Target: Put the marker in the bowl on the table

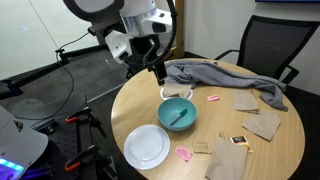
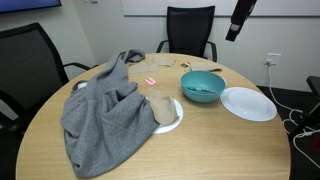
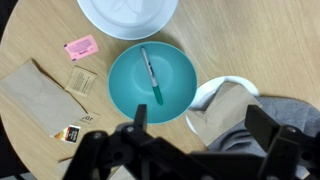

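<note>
The marker (image 3: 151, 76) is a slim stick with a teal end and lies inside the round teal bowl (image 3: 125, 95); it also shows in an exterior view (image 1: 180, 116). The bowl (image 1: 172, 107) (image 2: 190, 80) stands on the round light wood table (image 1: 215, 125) (image 2: 210, 140) (image 3: 40, 25). My gripper (image 3: 202, 125) hangs high above the table, beside the bowl, open and empty. It also shows in both exterior views (image 1: 157, 73) (image 2: 234, 32).
A flat white plate (image 1: 146, 146) (image 2: 247, 103) (image 3: 127, 15) lies next to the bowl. Another flat white plate (image 3: 215, 95) (image 1: 171, 92), a grey cloth (image 1: 225, 76) (image 2: 100, 115), brown paper bags (image 1: 262, 122) (image 3: 35, 90) and pink scraps (image 3: 81, 46) lie around. Office chairs (image 2: 190, 30) stand nearby.
</note>
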`<state>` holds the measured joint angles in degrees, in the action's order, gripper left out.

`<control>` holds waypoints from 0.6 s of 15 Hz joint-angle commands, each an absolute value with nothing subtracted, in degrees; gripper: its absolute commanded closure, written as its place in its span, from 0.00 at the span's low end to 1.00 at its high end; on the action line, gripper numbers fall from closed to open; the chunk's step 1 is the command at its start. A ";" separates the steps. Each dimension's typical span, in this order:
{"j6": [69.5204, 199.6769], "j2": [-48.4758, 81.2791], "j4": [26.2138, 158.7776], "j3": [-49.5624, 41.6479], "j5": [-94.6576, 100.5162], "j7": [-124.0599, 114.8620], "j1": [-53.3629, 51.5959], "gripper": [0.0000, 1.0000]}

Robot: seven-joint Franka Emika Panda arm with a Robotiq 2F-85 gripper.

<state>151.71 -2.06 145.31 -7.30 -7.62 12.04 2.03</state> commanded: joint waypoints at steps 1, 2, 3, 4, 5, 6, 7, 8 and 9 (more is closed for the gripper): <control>155.64 3.76 142.87 -6.49 -10.14 14.90 2.94 0.00; 156.50 5.34 142.15 -6.26 -10.13 15.23 3.24 0.00; 156.99 6.88 141.29 -5.92 -10.41 16.10 3.57 0.00; 156.98 8.30 140.36 -5.60 -10.07 16.54 4.01 0.00; 156.87 9.84 139.36 -5.27 -9.40 16.99 4.50 0.00; 156.37 11.12 138.36 -4.99 -8.78 17.50 5.00 0.00; 155.97 12.66 137.27 -4.93 -7.65 17.85 5.43 0.00; 155.86 13.95 136.30 -4.64 -7.37 18.32 5.83 0.00; 155.58 15.32 135.24 -4.47 -6.79 18.89 6.35 0.00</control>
<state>156.10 11.19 138.98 -6.02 -8.00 16.80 4.03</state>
